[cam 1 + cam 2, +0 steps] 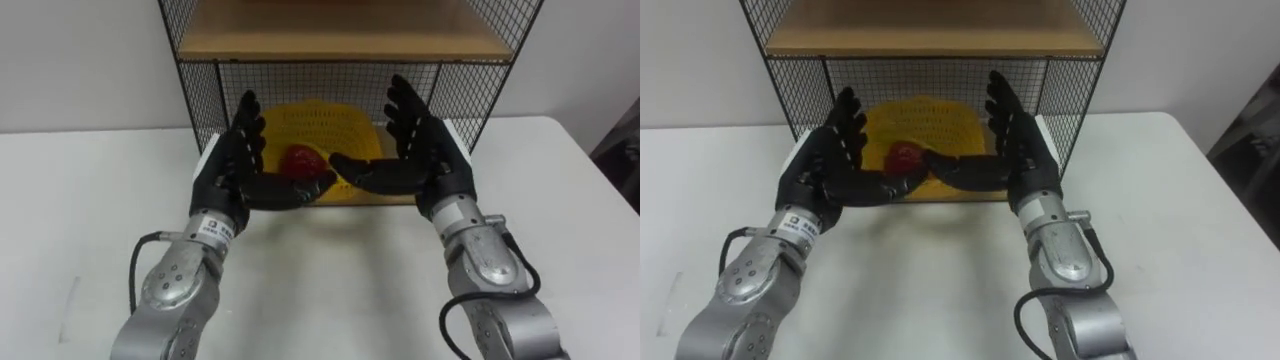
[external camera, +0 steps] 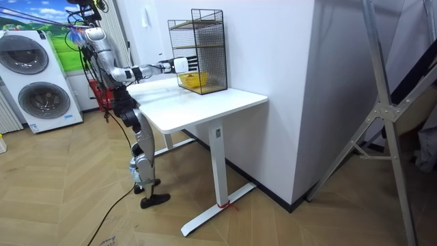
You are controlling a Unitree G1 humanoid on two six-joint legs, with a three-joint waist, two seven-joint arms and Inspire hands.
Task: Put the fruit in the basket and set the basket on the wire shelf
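Note:
A yellow mesh basket (image 1: 322, 126) sits on the bottom level of the black wire shelf (image 1: 200, 92), with a red fruit (image 1: 302, 160) inside near its front. My left hand (image 1: 238, 165) is at the basket's left front and my right hand (image 1: 422, 152) at its right front. Both are open, fingers straight and spread upward, thumbs pointing inward across the basket's front rim. Whether the palms touch the basket I cannot tell. In the room view the basket (image 2: 194, 82) shows inside the shelf (image 2: 203, 48), and I stand at the table with both arms stretched toward it.
The shelf stands at the back of a white table (image 1: 330, 275) against a white wall, with a wooden board (image 1: 340, 40) above the basket. Two washing machines (image 2: 34, 75) stand behind me at the room view's left.

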